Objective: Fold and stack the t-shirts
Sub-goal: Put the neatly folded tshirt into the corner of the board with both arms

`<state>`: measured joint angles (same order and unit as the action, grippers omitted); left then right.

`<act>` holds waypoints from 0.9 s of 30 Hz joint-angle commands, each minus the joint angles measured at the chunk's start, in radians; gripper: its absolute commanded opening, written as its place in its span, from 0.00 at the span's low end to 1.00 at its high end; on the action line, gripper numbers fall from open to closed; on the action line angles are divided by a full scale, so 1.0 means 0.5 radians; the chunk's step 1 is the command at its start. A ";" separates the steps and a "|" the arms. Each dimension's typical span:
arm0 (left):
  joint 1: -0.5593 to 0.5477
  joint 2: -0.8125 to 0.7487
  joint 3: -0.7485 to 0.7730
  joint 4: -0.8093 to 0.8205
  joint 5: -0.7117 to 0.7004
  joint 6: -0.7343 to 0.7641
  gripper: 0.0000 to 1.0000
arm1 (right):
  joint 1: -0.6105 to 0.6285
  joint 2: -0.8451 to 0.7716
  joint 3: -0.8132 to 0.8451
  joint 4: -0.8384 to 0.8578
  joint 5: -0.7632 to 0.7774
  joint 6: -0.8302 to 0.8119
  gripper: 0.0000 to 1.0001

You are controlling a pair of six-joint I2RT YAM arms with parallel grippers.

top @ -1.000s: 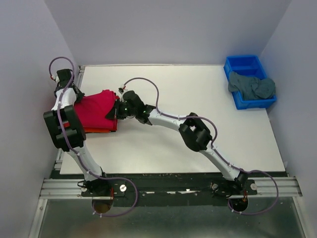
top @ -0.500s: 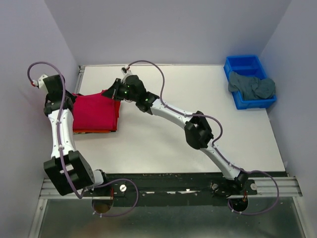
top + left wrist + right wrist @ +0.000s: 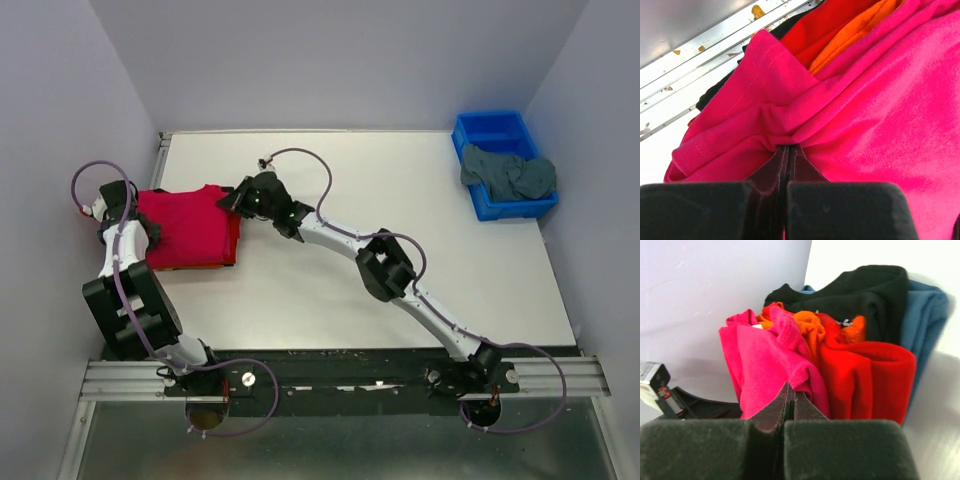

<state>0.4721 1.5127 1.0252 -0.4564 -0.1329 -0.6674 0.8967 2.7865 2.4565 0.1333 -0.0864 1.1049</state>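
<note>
A crimson-pink t-shirt (image 3: 190, 222) lies over a stack of folded t-shirts at the table's left edge. My left gripper (image 3: 141, 222) is shut on its left edge, where the cloth bunches at the fingertips (image 3: 788, 146). My right gripper (image 3: 232, 199) is shut on a hem at its far right corner (image 3: 790, 388). Under the pink cloth (image 3: 762, 360) show an orange shirt (image 3: 807, 327) and a red one (image 3: 865, 380); the same orange (image 3: 855, 32) and red (image 3: 832, 20) layers show in the left wrist view. A grey-teal t-shirt (image 3: 508, 172) lies crumpled in the bin.
The blue plastic bin (image 3: 478, 133) stands at the back right. A black garment (image 3: 860, 290) and a blue one (image 3: 926, 315) lie at the bottom of the stack. A metal rail (image 3: 715, 42) runs along the table's left edge, close to the wall.
Both grippers stayed shut on the pink shirt. They drew it out wide over the stack, and it now lies flatter; the left arm has moved toward the front edge.
</note>
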 commanded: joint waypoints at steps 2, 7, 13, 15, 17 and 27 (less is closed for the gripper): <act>0.022 -0.092 -0.038 0.017 0.017 0.071 0.00 | -0.008 -0.179 -0.197 -0.092 0.225 0.076 0.01; 0.004 -0.322 -0.001 0.023 0.060 0.114 0.00 | -0.051 -0.268 -0.204 -0.049 0.056 -0.025 0.01; -0.528 -0.611 -0.026 0.118 -0.215 0.157 0.11 | -0.069 -0.703 -0.592 -0.040 0.157 -0.507 0.01; -0.753 -0.617 -0.004 0.097 -0.372 0.111 0.11 | -0.124 -0.976 -1.011 0.137 0.133 -0.568 0.03; -0.901 -0.608 0.011 0.100 -0.388 0.071 0.13 | -0.204 -1.243 -1.435 0.383 0.041 -0.587 0.07; -1.762 -0.639 -0.393 0.850 -0.519 0.172 0.21 | -0.581 -2.492 -2.908 0.540 0.020 -0.869 0.16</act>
<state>-0.2810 1.1950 0.9314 -0.2481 -0.3141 -0.6174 0.6331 1.6943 1.1992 0.3698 -0.0788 0.7631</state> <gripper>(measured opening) 0.197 0.143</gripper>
